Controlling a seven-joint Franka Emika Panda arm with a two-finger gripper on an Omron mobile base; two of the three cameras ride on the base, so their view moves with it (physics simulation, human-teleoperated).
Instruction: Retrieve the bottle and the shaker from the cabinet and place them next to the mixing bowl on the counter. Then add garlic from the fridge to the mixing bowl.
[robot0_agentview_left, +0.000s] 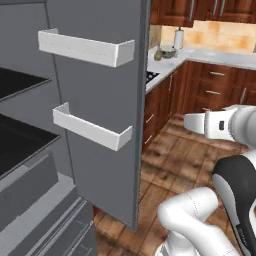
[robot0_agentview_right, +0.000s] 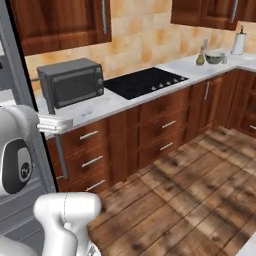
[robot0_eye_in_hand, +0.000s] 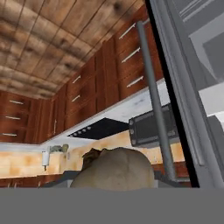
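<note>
A pale brown garlic bulb (robot0_eye_in_hand: 114, 168) sits close at the bottom of the hand view, and my gripper (robot0_eye_in_hand: 113, 183) is shut on it, its fingertips hidden behind the bulb. The grey fridge (robot0_agentview_left: 100, 125) stands open beside me, its door carrying white shelves (robot0_agentview_left: 85, 47). Far along the marble counter (robot0_agentview_right: 125, 102), the grey mixing bowl (robot0_agentview_right: 215, 58) rests in the corner with the olive-yellow bottle (robot0_agentview_right: 200, 59) just left of it. From the other side, the bowl (robot0_agentview_left: 168, 51) and bottle (robot0_agentview_left: 158, 54) appear small. The shaker is too small to make out. Dark wooden wall cabinets (robot0_agentview_right: 210, 12) hang shut above the bowl.
A grey microwave (robot0_agentview_right: 72, 82) and a black cooktop (robot0_agentview_right: 145, 81) lie on the counter between me and the bowl. A white paper-towel roll (robot0_agentview_right: 239, 42) stands right of the bowl. The fridge door's long handle (robot0_eye_in_hand: 155, 100) runs close by the hand. Wooden floor (robot0_agentview_right: 190, 190) stretches ahead.
</note>
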